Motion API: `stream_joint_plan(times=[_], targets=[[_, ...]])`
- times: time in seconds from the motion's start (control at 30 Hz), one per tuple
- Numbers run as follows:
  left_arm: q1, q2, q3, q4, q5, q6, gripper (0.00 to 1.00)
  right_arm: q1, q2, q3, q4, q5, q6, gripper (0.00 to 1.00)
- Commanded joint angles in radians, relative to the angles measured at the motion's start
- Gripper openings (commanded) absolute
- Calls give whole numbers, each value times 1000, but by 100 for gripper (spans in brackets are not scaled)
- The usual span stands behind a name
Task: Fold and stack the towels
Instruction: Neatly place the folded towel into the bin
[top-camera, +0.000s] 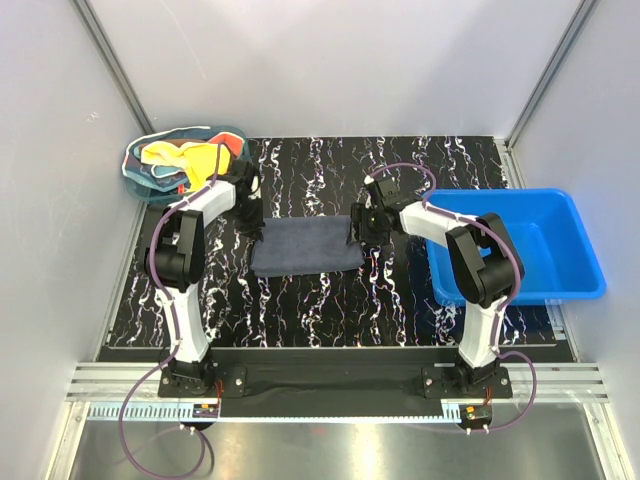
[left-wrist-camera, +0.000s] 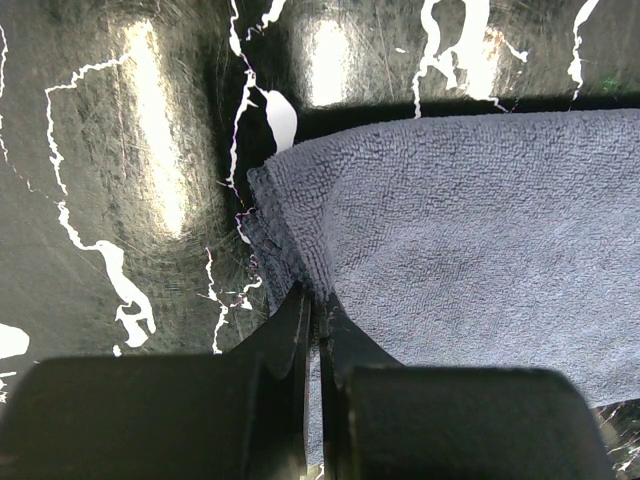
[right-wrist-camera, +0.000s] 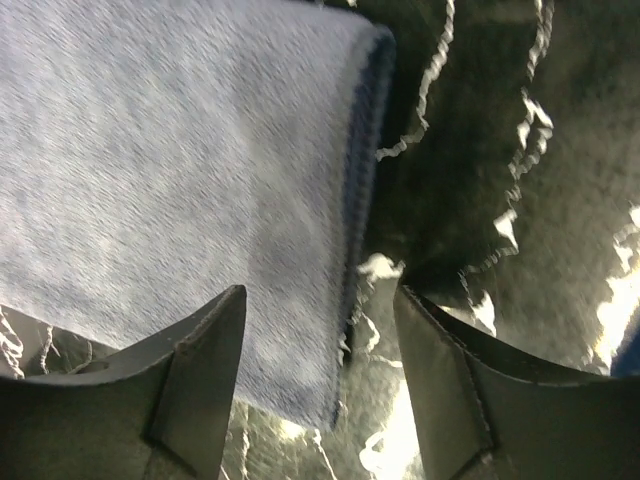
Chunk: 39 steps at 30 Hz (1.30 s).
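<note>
A dark grey-blue towel (top-camera: 305, 247) lies folded flat in the middle of the black marbled table. My left gripper (top-camera: 251, 224) is at its left edge, shut on the towel's edge (left-wrist-camera: 300, 270) in the left wrist view. My right gripper (top-camera: 362, 224) is at the towel's right edge, open, its jaws astride the towel's hem (right-wrist-camera: 350, 200) just above it. Yellow and orange-red towels (top-camera: 190, 160) lie crumpled in the teal mesh basket (top-camera: 140, 180) at the back left.
A rigid blue plastic bin (top-camera: 575, 250) stands at the right, beside the right arm. Grey walls close the table on three sides.
</note>
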Motion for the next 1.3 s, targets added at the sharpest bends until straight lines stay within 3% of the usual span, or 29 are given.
stream_joint_plan(times=[0.0,0.43,0.53,0.57,0.63,0.7,0.77,0.87,1.0,1.27], targets=[[8,29,15,-15,-57,22,2,11,39,-17,65,-25,20,66],[8,35,0,-26,-65,-1,2,36,65,-57,128,-33,61,45],[8,24,-11,-37,-72,-22,2,36,52,-75,137,-30,61,29],[8,20,-12,-49,-88,-30,2,34,44,-87,133,-27,58,14],[8,-12,-25,-80,-101,-51,5,36,0,-94,108,-12,38,0],[7,-70,-40,-98,-102,-59,13,36,-39,-94,38,10,12,0],[8,-103,-25,-123,-124,-62,32,36,-88,-69,-80,31,-3,0],[8,-155,30,-167,-190,-53,47,36,-151,-48,-232,74,-37,0],[5,-216,89,-184,-198,-19,48,34,-238,-32,-378,142,-68,0],[-13,-296,64,-147,-24,19,47,15,-332,109,-686,281,-129,0]])
